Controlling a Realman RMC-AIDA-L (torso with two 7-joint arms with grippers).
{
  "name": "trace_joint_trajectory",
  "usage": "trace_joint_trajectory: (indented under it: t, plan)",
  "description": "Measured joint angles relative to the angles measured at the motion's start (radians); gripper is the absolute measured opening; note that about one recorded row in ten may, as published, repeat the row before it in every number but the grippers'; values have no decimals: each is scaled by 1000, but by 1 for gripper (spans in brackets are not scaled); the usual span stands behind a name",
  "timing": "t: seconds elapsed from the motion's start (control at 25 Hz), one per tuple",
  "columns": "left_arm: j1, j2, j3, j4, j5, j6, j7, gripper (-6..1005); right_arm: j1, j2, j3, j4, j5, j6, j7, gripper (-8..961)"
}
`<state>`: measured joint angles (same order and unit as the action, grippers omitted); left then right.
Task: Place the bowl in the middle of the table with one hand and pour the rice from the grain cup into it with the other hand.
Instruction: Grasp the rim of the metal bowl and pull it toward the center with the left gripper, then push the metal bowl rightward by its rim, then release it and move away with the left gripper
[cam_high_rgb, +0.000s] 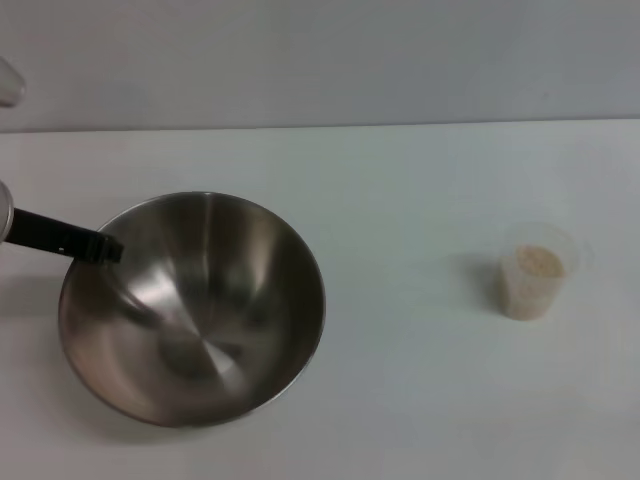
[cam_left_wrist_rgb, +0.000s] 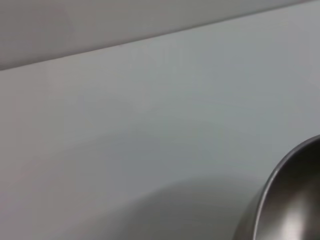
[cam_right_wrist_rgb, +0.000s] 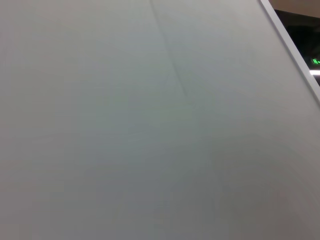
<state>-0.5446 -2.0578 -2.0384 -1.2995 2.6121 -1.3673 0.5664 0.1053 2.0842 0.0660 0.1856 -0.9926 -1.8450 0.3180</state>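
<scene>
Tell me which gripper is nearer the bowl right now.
Left. The left gripper is at the bowl's rim on the robot's left side; the right gripper is out of view.

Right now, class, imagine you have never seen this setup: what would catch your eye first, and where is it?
The big steel bowl dominates the left half of the white table, tilted, with the left end effector at its far-left rim. Well off to the right stands the small clear grain cup, upright and part full of pale rice. The right end effector is nowhere in view.
</scene>
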Motion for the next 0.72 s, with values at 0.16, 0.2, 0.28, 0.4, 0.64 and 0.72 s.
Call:
trace_joint_trajectory:
  t: [0.16,0.2,0.28,0.4,0.64,0.72]
  plan:
    - [-50,7,-99,67,-24,-41,12,30,0,0,0,0,-7,0,0,819]
    - [-72,10,-124,104,-24,-49,10,31,1,-1,0,0,-9,0,0,819]
    - [-97,15,-143,148,-24,-55,10,33,2,-1,0,0,-11,0,0,818]
    - [-130,22,-166,204,-27,-56,7,36,3,-1,0,0,-17,0,1,818]
    - [-158,7,-180,214,-34,-49,-2,43,8,-1,0,0,-19,2,1,818]
    - [-167,-3,-174,213,-40,-40,-4,45,10,-1,0,0,-20,3,1,818]
